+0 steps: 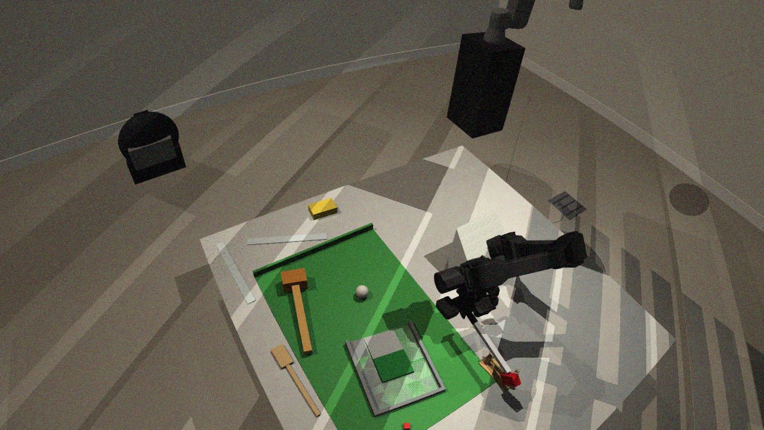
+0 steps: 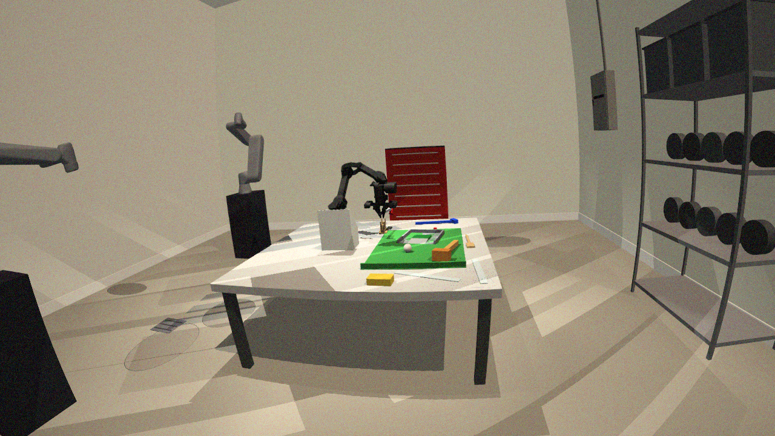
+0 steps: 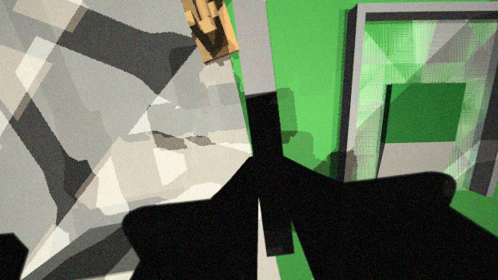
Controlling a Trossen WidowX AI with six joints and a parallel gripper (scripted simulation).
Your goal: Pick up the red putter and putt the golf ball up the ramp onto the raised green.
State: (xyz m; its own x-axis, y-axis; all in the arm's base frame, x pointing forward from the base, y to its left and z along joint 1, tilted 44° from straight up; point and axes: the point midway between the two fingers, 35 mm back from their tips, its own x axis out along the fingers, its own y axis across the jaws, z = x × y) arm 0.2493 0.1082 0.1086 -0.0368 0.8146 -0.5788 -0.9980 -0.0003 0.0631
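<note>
My gripper (image 1: pixel 468 315) (image 3: pixel 264 161) is shut on the black grip of the red putter. The putter's grey shaft (image 1: pixel 492 346) (image 3: pixel 254 47) slants down to its red head (image 1: pixel 511 379), raised over the wooden rest (image 1: pixel 486 368) (image 3: pixel 233 40) at the green mat's edge. The head is outside the wrist view. The white golf ball (image 1: pixel 362 291) (image 2: pixel 407 247) lies on the green mat (image 1: pixel 330 261) (image 2: pixel 379 259), away from the putter. A grey ramp (image 1: pixel 385 342) (image 3: pixel 416 155) meets the dark green square (image 1: pixel 394 366) (image 3: pixel 426 113) inside a grey-walled frame (image 1: pixel 409 401) (image 3: pixel 352 97).
An orange mallet (image 1: pixel 301 321) (image 2: pixel 441 254) lies on the mat. A small wooden mallet (image 1: pixel 282 355), a yellow block (image 1: pixel 322 207) (image 2: pixel 379 280) and clear strips (image 1: pixel 287 240) lie beside it. A white block (image 2: pixel 335 230) stands near the arm; a blue tool (image 2: pixel 433 222) lies at the far edge.
</note>
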